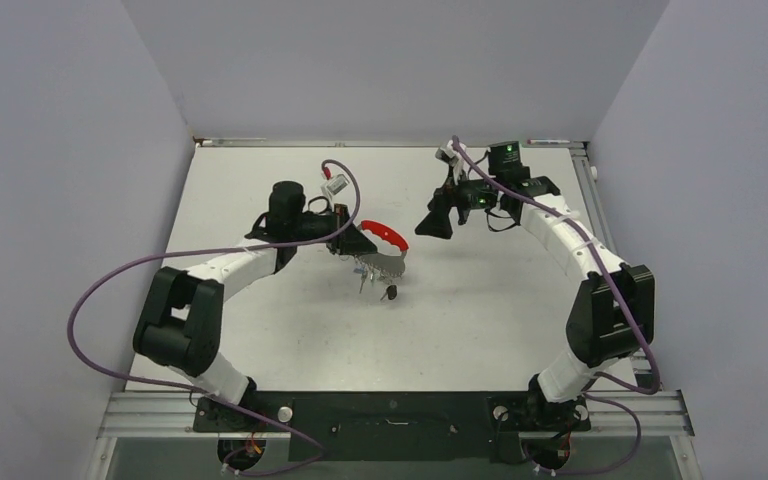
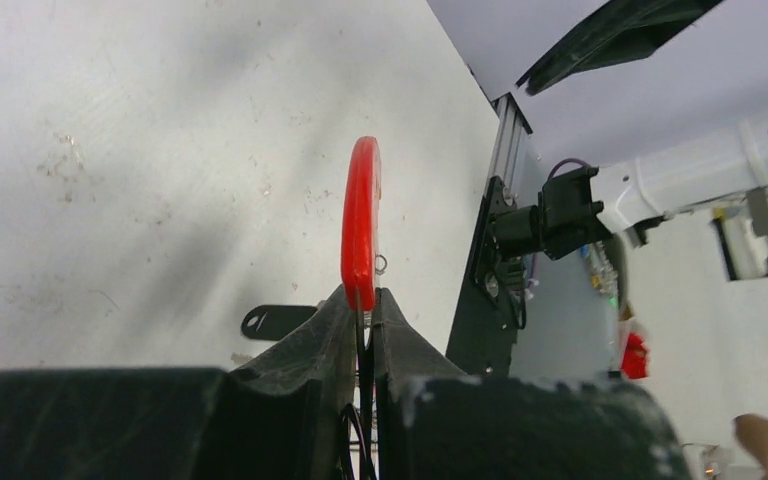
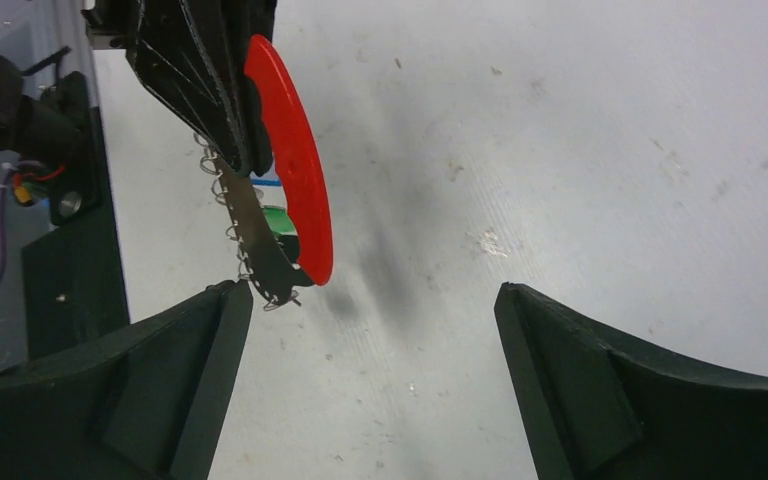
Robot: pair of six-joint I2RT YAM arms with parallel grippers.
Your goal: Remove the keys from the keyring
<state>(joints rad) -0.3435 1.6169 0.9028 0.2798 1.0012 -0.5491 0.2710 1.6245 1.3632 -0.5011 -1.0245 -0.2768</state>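
My left gripper (image 2: 363, 300) is clamped on the keyring (image 3: 295, 170) just left of centre in the overhead view; my right gripper (image 3: 368, 295) stands wide open and empty, apart to its right.

The keyring is a loop, a bright red arc (image 1: 388, 236) joined to a thin grey metal strip (image 3: 250, 225), and it seems lifted off the table (image 1: 260, 180). The keys (image 1: 378, 282) dangle below the strip on small wire rings (image 3: 222, 185). A green-headed key (image 3: 278, 220) peeks from behind the red arc in the right wrist view. I judge the bunch light, the loop stiff, and the keys hard, slick and free to swing. Being far smaller than my jaws, a key wants pinching flat by its head, close to its ring.
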